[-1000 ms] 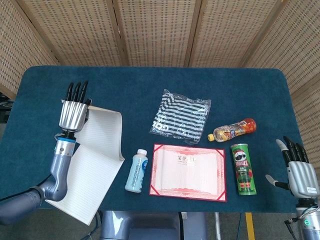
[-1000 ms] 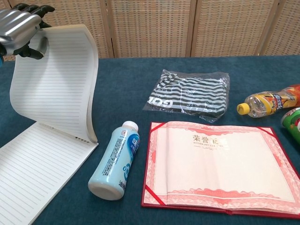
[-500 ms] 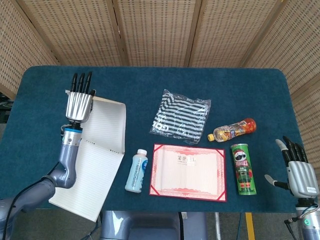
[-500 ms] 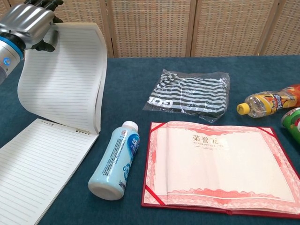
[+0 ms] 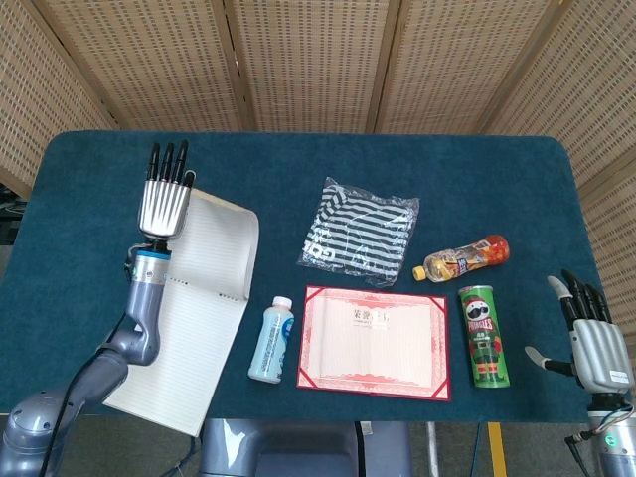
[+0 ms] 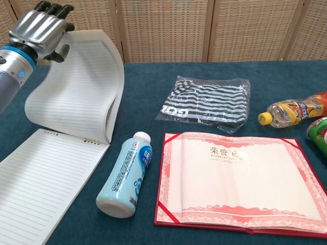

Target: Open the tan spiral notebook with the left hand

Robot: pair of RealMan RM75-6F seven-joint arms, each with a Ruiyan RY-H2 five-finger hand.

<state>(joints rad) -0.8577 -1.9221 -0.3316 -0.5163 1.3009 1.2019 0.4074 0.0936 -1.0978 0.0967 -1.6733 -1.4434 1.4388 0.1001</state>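
Note:
The spiral notebook lies open at the table's left front, its lined page facing up. A sheaf of its leaves stands lifted and curls back over the spiral. My left hand holds the sheaf's top edge, fingers over it and thumb under, as the chest view shows. My right hand hovers at the right front edge, fingers apart and holding nothing.
A pale blue bottle lies just right of the notebook. Beside it sits an open red-bordered certificate. A striped packet, an orange drink bottle and a green Pringles can lie further right.
My left hand has moved right and away from me, folding the lifted leaves further back. The notebook has slid a little to the right. The right hand is still.

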